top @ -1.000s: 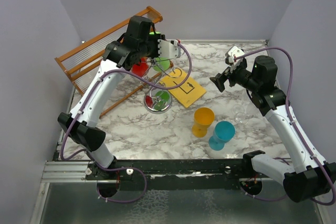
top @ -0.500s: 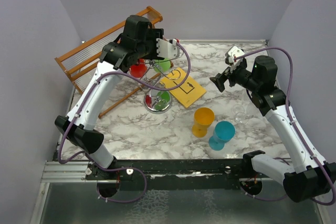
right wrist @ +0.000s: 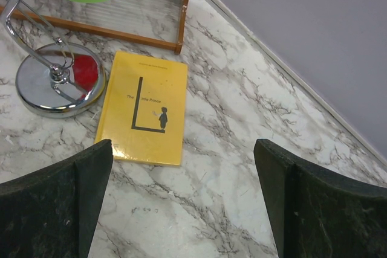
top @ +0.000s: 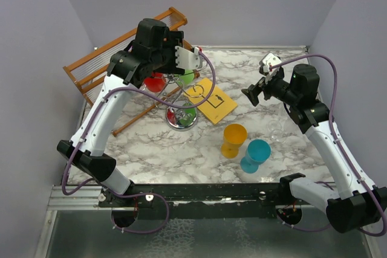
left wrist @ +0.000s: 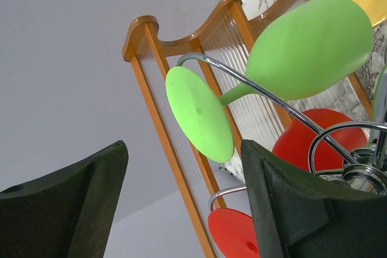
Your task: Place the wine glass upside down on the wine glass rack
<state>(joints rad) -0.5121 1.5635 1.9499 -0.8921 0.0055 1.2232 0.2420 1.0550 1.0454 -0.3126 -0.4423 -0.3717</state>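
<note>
A green wine glass (left wrist: 302, 52) hangs upside down on a curled arm of the silver wire rack (left wrist: 266, 95), its foot (left wrist: 199, 113) resting over the wire. A red wine glass (left wrist: 314, 143) hangs lower on the same rack. In the top view the green glass (top: 186, 77) and the red glass (top: 156, 81) hang above the rack's round shiny base (top: 181, 118). My left gripper (left wrist: 181, 209) is open and empty, just back from the green foot; in the top view it (top: 172, 67) is over the rack. My right gripper (top: 253, 93) is open and empty above the marble.
A brown wooden slatted rack (top: 121, 58) leans behind the wire rack. A yellow book (top: 209, 101) lies right of the base; it also shows in the right wrist view (right wrist: 145, 107). An orange glass (top: 233, 139) and a teal glass (top: 256, 154) stand near the front.
My left gripper has drawn back to the left, away from the green glass, which stays hanging on the rack. The right arm has not moved.
</note>
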